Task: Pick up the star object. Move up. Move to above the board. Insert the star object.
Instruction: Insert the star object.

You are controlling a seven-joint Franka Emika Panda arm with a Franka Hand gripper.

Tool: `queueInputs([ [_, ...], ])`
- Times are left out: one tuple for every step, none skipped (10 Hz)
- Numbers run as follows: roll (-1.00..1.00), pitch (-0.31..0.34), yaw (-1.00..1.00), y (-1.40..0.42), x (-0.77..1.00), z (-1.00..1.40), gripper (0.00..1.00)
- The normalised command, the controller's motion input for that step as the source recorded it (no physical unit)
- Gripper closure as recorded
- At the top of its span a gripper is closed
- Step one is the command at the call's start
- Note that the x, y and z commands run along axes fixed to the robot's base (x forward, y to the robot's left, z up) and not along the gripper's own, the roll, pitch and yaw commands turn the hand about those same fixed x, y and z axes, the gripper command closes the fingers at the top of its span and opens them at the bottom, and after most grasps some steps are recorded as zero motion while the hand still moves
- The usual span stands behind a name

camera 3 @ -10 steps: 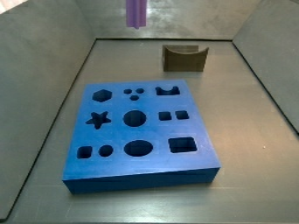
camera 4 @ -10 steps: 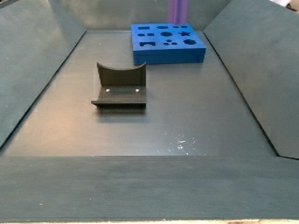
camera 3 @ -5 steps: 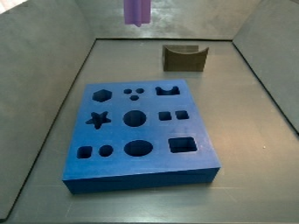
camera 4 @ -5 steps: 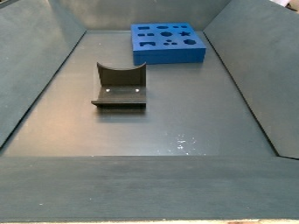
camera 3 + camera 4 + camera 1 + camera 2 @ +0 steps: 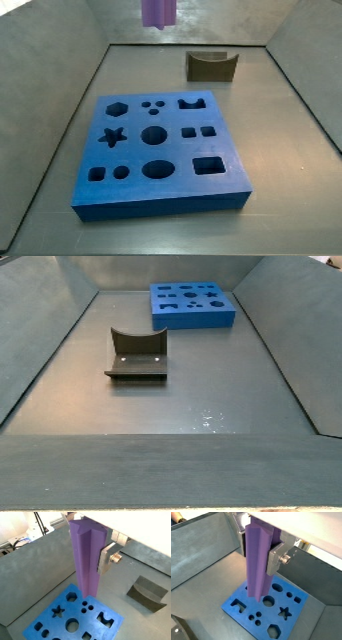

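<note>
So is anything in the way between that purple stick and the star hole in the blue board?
Nothing visible. The hand holds the purple stick upright, high above the board. The star hole is open and empty, and the brown block sits well away from the board.

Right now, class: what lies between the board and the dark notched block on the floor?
Nothing: in a side view, only bare grey floor separates the board from the notched block. The gripper holds the star object high above.

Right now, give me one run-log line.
gripper: shut on tall purple star prism | held high above blue cut-out board | not inserted
</note>
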Motion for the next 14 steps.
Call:
queueInputs([
  [0.04, 0.000, -0.23, -0.31, -0.10, -0.89, 1.00],
  [0.00, -0.087, -0.76, -0.32, -0.15, -0.98, 1.00],
  [0.03, -0.121, -0.87, -0.27, -0.11, -0.95, 1.00],
  [0.01, -0.107, -0.86, -0.26, -0.11, -0.93, 1.00],
  [0.00, -0.107, -0.88, -0.24, -0.10, -0.89, 1.00],
  [-0.02, -0.067, -0.76, -0.26, -0.15, -0.83, 1.00],
  [-0.18, 0.000, -0.25, -0.36, -0.38, -0.73, 1.00],
  [-0.24, -0.053, 0.07, -0.41, -0.37, -0.59, 1.00],
  [-0.19, -0.061, 0.21, -0.09, -0.14, -0.23, 1.00],
  [-0.01, 0.000, 0.01, 0.00, 0.00, -0.07, 1.00],
  [-0.12, 0.000, 0.55, 0.00, -0.33, -0.56, 1.00],
  [-0.04, 0.013, 0.70, -0.08, -0.34, -0.59, 1.00],
  [-0.24, -0.056, 0.56, -0.10, -0.17, -0.15, 1.00],
  [-0.01, 0.000, 0.00, 0.00, 0.00, 0.00, 1.00],
])
